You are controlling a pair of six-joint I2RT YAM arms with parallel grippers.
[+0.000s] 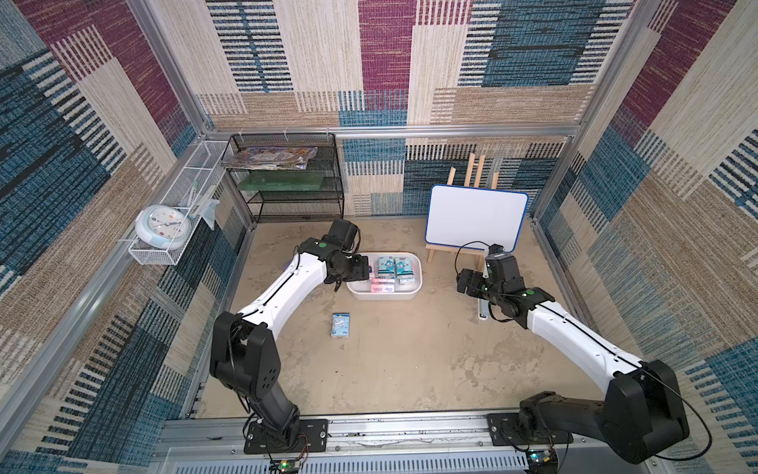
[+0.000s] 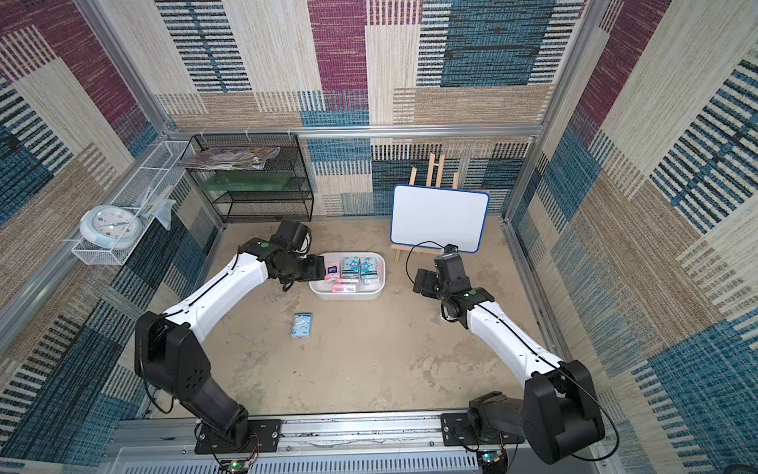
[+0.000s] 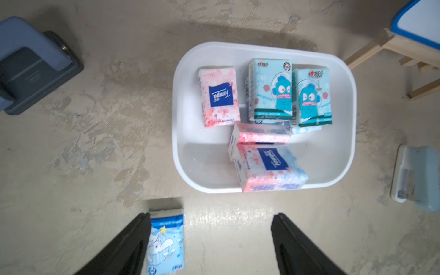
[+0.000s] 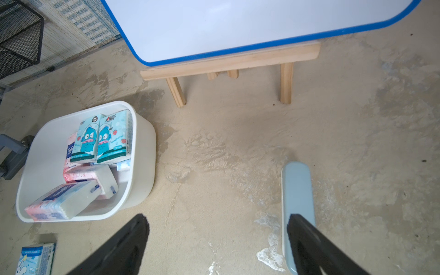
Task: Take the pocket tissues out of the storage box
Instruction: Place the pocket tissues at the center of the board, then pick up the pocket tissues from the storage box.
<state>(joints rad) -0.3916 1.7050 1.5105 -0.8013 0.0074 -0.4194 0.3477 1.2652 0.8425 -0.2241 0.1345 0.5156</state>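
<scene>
Soft overhead light is filling the enclosure; shadows are falling faint. Glare is bleaching the pink packets (image 1: 383,289) by the near wall of the tub (image 1: 406,296). Wrist views are blurring; top views are bowing at edges.

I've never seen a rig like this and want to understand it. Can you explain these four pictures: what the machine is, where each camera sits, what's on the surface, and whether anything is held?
These are two robot arms mounted at the near edge of the table, each ending in a two-fingered gripper. Two pictures look down from overhead; the other two come from cameras on the wrists, so black fingers show at the edge. On the table: a white storage box holding several pocket tissues, one packet lying outside it, a whiteboard on an easel and a grey-blue hole punch. The left gripper and right gripper are both open, holding nothing.
</scene>
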